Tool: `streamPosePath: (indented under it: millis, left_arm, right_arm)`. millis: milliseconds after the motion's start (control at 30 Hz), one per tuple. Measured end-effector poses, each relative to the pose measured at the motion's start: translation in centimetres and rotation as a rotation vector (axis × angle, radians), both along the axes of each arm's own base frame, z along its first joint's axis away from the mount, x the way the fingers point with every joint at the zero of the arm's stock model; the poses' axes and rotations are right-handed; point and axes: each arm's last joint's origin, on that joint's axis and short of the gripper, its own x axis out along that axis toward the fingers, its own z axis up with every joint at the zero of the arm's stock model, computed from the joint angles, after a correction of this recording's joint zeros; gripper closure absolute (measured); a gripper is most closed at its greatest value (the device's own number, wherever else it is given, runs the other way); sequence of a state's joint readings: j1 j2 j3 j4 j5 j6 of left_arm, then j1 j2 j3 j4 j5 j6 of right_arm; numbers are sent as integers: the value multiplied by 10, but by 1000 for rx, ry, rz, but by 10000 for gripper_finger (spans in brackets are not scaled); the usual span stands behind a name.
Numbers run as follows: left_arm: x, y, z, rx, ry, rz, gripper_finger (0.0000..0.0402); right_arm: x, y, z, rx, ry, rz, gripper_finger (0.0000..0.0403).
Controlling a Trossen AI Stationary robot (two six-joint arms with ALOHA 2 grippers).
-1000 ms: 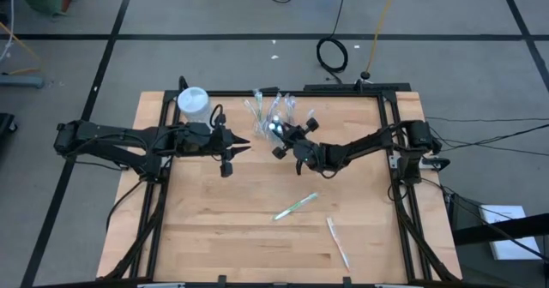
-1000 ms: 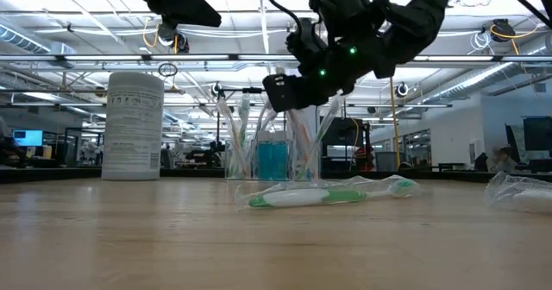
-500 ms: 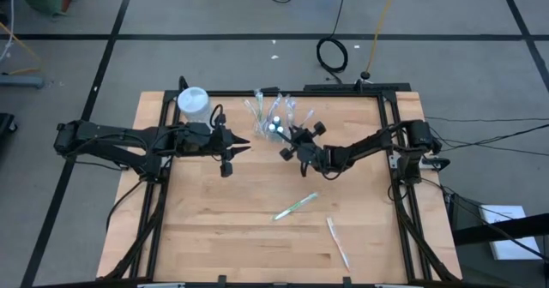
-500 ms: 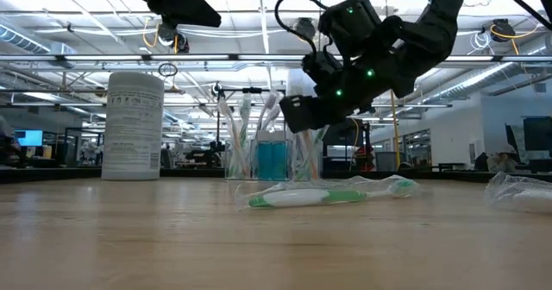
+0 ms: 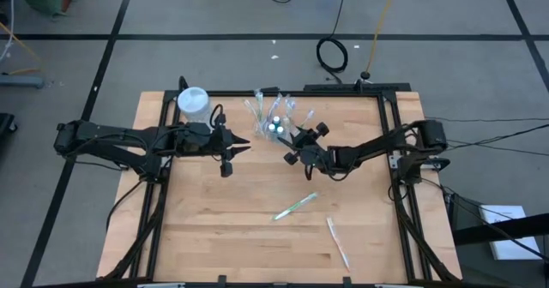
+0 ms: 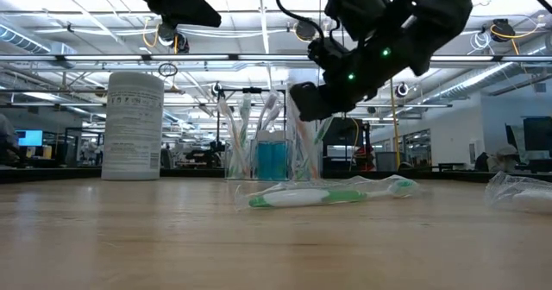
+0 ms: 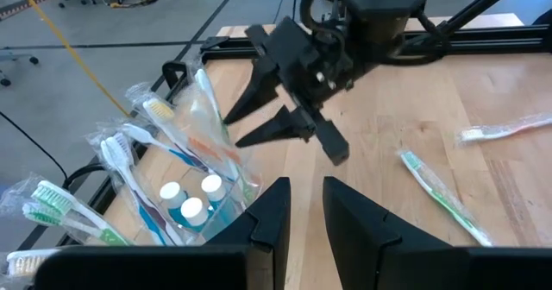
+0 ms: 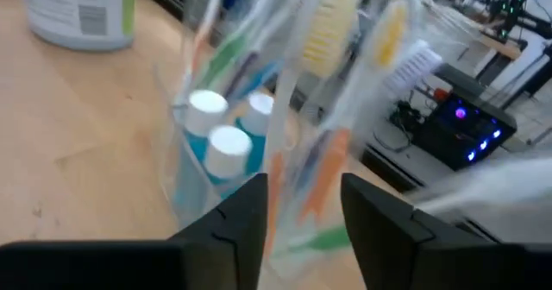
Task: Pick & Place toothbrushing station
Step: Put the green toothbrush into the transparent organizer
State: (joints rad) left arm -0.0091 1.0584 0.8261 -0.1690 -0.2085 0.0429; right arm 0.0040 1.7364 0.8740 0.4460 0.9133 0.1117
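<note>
R gripper [image 5: 294,147] hangs just beside the clear cup [image 5: 274,125] at table's far edge, fingers spread, nothing between them. Cup holds wrapped brushes fanned out + small white-capped bottles of blue liquid. Two strays lie on bare wood: green toothbrush [image 5: 296,207], white toothbrush [image 5: 338,242], well apart from cup. L gripper [image 5: 228,155] waits near cup's other side, fingers apart, empty.

Likely next: fetch green one. Come down across handle mid-length, not the loose wrapper; pinch low. Wrapper looks slippery, hard to judge here.
</note>
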Motion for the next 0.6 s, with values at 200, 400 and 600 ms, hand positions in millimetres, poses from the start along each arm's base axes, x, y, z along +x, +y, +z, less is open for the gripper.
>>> streamPosePath:
  millis: [200,400,600]
  left_arm:
    - [0,0,0,-28,-6,11,325]
    - [12,-4,-13,-178,35,-39,325]
    - [50,-24,-48,-282,93,-124,325]
  right_arm:
    - [-24,6,24,21,111,6,225]
    - [-51,26,60,93,61,87,216]
    - [-73,44,81,237,45,283,224]
